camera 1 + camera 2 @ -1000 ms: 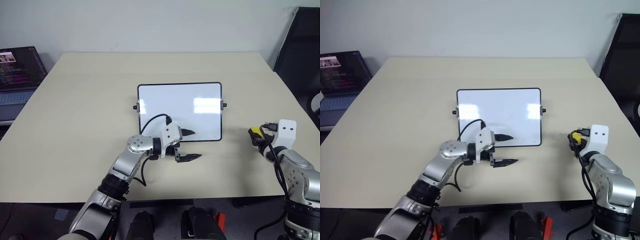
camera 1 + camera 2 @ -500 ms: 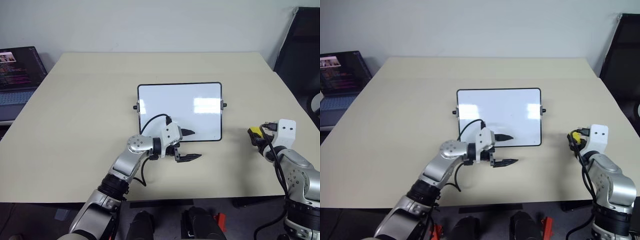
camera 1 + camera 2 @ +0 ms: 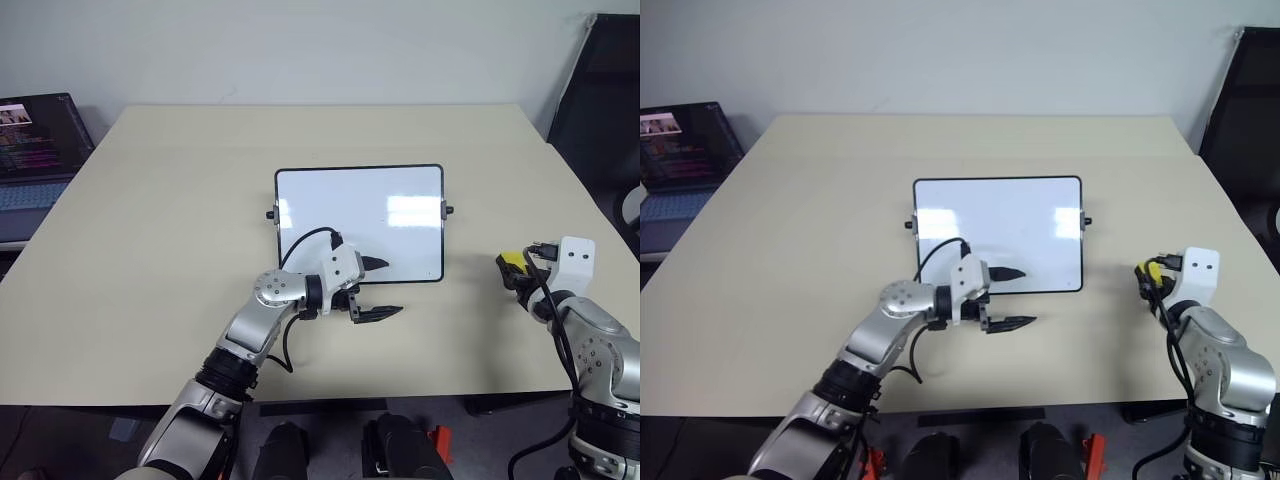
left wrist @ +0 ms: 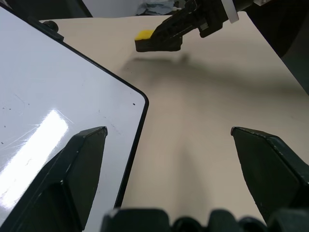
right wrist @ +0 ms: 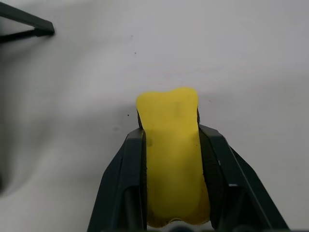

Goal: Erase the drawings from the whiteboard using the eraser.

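Note:
The whiteboard point(image 3: 360, 215) lies flat at the middle of the table, its black frame and side knobs plain to see. The drawings are out of view; the board's face reads plain white with two glare patches. My left gripper point(image 3: 388, 289) stands open at the board's near edge, one finger over the frame and the other over bare table, nothing between them. The left wrist view has the board's corner point(image 4: 141, 99) between those fingers point(image 4: 84, 150). My right gripper point(image 3: 512, 268) hovers to the right of the board, shut on the yellow eraser point(image 5: 170, 140), also seen from the left wrist as the eraser point(image 4: 144, 35).
The beige table point(image 3: 150, 200) has bare surface all around the board. A laptop point(image 3: 35, 140) with a lit screen sits beyond the left edge. A black chair point(image 3: 600, 100) stands past the right corner. The table's front edge runs close below both arms.

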